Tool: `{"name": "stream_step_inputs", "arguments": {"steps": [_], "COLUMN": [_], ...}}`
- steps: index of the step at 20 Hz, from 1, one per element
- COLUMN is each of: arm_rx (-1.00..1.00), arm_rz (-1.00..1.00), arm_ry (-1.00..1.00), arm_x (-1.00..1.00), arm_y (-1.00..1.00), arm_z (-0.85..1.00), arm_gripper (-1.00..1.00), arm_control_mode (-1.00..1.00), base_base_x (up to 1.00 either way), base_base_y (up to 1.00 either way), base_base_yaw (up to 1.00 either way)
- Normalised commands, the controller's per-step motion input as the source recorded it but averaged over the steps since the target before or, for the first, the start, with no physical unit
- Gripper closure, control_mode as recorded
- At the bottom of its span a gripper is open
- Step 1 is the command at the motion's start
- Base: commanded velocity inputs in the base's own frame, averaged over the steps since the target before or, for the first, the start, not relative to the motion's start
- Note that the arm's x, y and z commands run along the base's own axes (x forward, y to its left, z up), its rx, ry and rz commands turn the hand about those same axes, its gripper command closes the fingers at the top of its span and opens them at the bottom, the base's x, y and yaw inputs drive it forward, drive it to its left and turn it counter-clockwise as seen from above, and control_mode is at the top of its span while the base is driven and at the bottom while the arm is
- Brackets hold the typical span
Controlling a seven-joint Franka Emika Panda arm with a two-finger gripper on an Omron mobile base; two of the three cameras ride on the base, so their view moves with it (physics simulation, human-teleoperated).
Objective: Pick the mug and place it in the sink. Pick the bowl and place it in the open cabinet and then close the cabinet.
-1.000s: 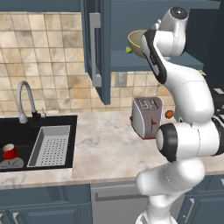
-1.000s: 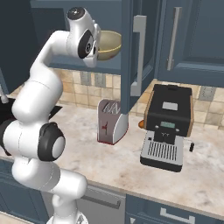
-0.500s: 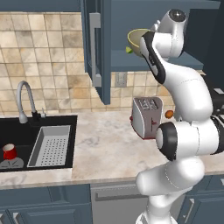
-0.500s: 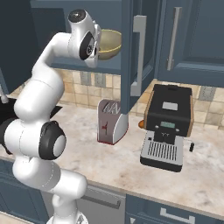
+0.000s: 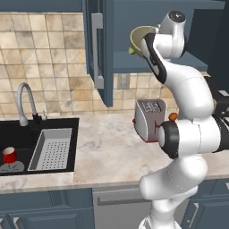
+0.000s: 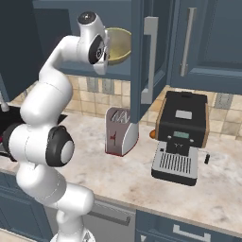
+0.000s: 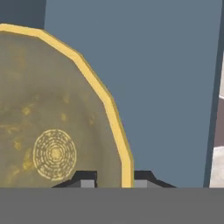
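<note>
The rendered scene is lit evenly and brightly, without glare. No shadows are cast under the toaster [image 5: 150,119]. The hand view is slightly blurred.

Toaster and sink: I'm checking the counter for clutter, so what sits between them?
Nothing: in the left base view the marble counter between the sink and the toaster is bare.

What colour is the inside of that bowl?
The bowl is speckled olive-tan with a yellow rim; the hand view shows it best.
</note>
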Motion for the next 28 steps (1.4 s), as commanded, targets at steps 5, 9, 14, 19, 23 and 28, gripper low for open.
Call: {"name": "stream_step_inputs", "arguments": {"steps": [5,9,14,19,23,28], "arm_rx": [0.0,0.0,0.0,0.0,0.0,0.0], "arm_rz": [0.0,0.0,0.0,0.0,0.0,0.0], "arm_ry": [0.24,0.18,0.08,0.01,0.0,-0.06], "arm_x": [0.2,0.23,0.05,0.0,0.0,-0.01], "arm_y": [0.0,0.0,0.0,0.0,-0.06,-0.13], "arm_z": [-0.42,-0.36,-0.04,0.0,0.01,0.07], "arm_gripper": [1.0,1.0,-1.0,-1.0,-1.0,-1.0], "arm_control_mode": [-1.0,-1.0,-1.0,-1.0,-1.0,-1.0], "base_base_x": [0.0,0.0,0.0,0.0,0.0,0.0], "base_base_y": [0.0,0.0,0.0,0.0,0.0,0.0], "base_base_yaw": [0.0,0.0,0.0,0.0,0.0,0.0]}}
